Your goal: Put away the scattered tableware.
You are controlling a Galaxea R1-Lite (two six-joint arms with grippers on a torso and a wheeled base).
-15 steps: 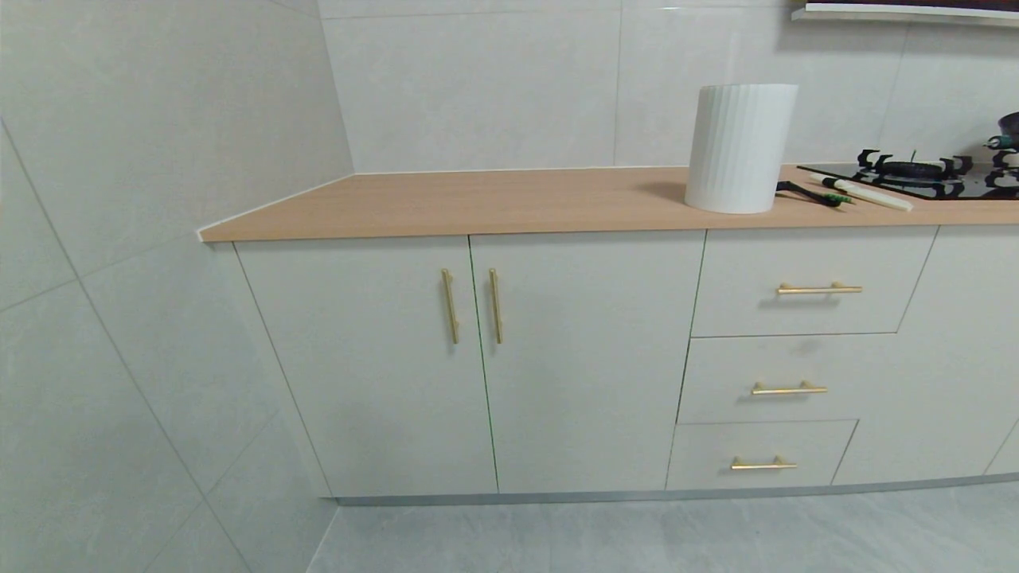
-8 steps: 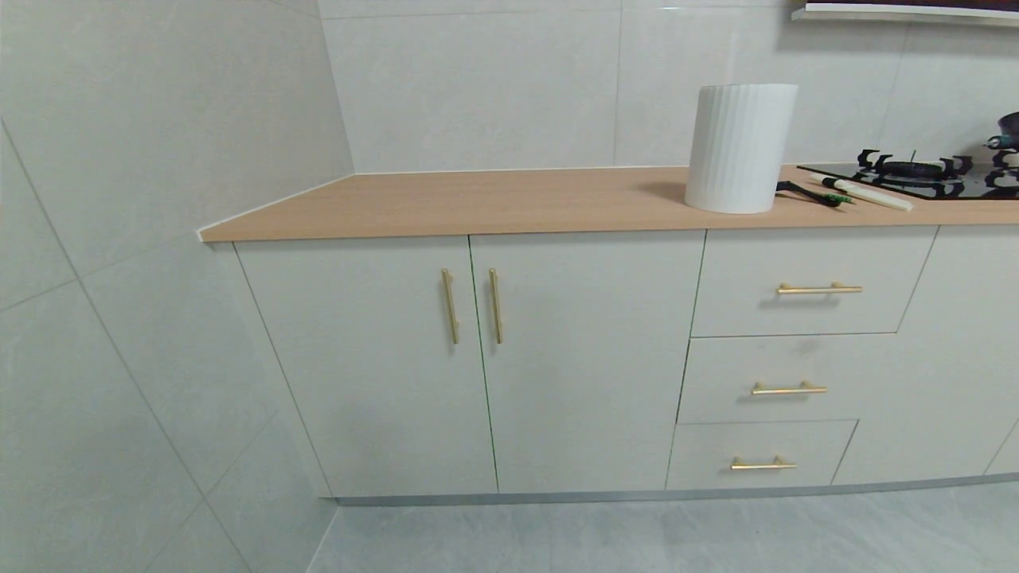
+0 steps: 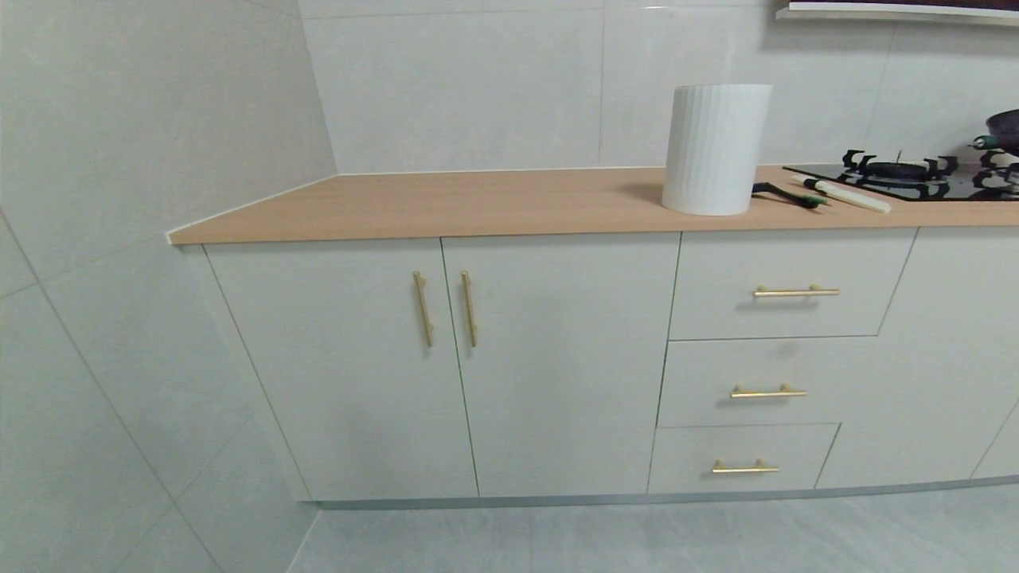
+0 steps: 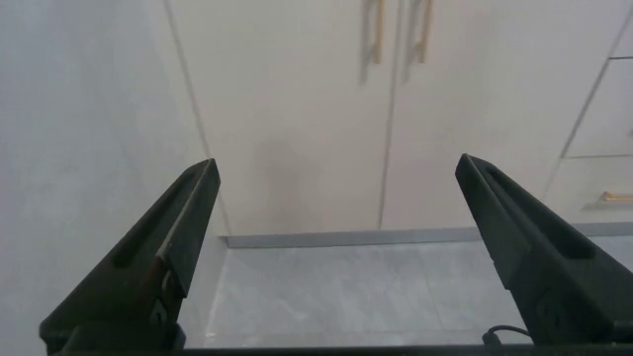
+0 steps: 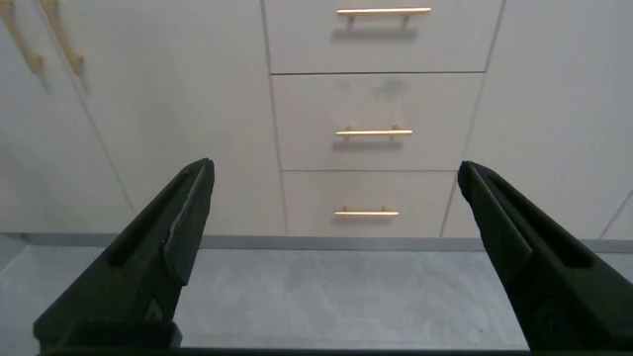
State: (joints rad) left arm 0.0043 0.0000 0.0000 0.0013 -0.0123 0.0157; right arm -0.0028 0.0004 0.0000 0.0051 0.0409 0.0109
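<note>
Tableware (image 3: 844, 196) lies well above and off to the right of the left gripper (image 4: 336, 170) and the right gripper (image 5: 336, 170), with the right arm nearer.

A white-handled utensil (image 3: 858, 200) and a black-handled utensil (image 3: 784, 193) lie flat on the table (image 3: 478, 203), between the white ribbed holder (image 3: 715, 150) and the gas hob (image 3: 899, 171). Their long axes run diagonally toward the table's front edge. The left gripper hangs low, spread wide and empty, facing the cabinet doors (image 4: 396, 99). The right gripper, equally spread and empty, faces the drawers (image 5: 376, 124) beneath the utensils. I judge it must rise, reach forward and close across a handle.
</note>
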